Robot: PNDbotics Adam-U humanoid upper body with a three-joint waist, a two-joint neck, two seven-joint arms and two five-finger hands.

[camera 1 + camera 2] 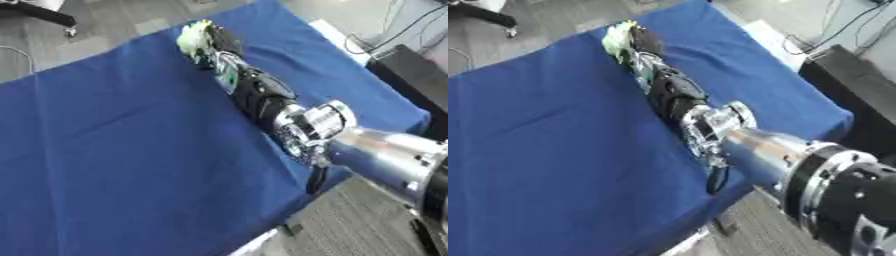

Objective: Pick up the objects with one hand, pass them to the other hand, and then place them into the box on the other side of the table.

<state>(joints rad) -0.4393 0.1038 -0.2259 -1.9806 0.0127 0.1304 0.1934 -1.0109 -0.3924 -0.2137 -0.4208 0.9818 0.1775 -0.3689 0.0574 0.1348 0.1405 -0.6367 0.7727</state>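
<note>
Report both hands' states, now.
Right hand: shut on a pale green object, over the blue cloth.
Left hand: not in view.

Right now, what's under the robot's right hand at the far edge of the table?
A pale yellow-green object shows beneath the right hand, over the blue cloth. The hand covers most of it, so what it is can't be told.

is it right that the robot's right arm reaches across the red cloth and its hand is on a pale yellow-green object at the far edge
Not quite: the cloth is blue, not red, as the left eye view shows. The rest holds: the right hand is on the pale yellow-green object at the far edge.
</note>
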